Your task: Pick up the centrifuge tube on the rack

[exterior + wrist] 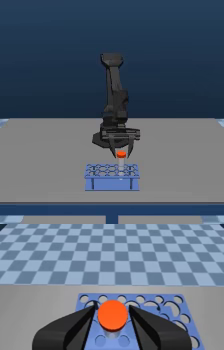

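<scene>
Tube [112, 315] was standing with its cap between the tool's fingers, approx. 12 o'clock above rack [172, 336]; straight vertical lift was advised, w/o tilt.

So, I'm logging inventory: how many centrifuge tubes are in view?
1. The centrifuge tube sits between the gripper fingers, above the rack. No others show, though the fingers hide some holes.

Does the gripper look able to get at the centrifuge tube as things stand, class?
Probably yes. The gripper is already at the centrifuge tube, its jaws on either side of the orange cap, above the rack. Nothing stands between them. Whether the jaws actually press the cap cannot be told.
</scene>
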Controlling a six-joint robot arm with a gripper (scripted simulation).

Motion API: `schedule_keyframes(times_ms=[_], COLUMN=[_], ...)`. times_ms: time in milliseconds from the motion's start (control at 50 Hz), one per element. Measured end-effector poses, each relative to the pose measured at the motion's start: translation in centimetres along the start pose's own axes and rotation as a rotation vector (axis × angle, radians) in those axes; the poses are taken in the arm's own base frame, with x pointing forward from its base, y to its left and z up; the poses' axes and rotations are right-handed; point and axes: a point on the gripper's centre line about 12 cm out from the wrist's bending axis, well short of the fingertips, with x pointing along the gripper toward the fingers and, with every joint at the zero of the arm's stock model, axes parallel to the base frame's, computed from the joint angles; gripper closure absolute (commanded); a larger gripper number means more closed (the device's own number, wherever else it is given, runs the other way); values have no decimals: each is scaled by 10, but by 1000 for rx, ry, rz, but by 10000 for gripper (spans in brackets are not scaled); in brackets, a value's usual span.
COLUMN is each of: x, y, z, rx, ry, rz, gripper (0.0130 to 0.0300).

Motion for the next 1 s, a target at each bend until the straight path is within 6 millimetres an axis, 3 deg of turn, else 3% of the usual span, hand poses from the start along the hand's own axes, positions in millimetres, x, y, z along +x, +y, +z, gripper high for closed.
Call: schedule_keyframes(times_ms=[280,300,1000], x=[1,1,0], y=[0,0,-1], z=[-1,-1,1], rx=[6,7,10], ry=[-6,-6,-8], rz=[-2,-3,-4], gripper=[130,300,300])
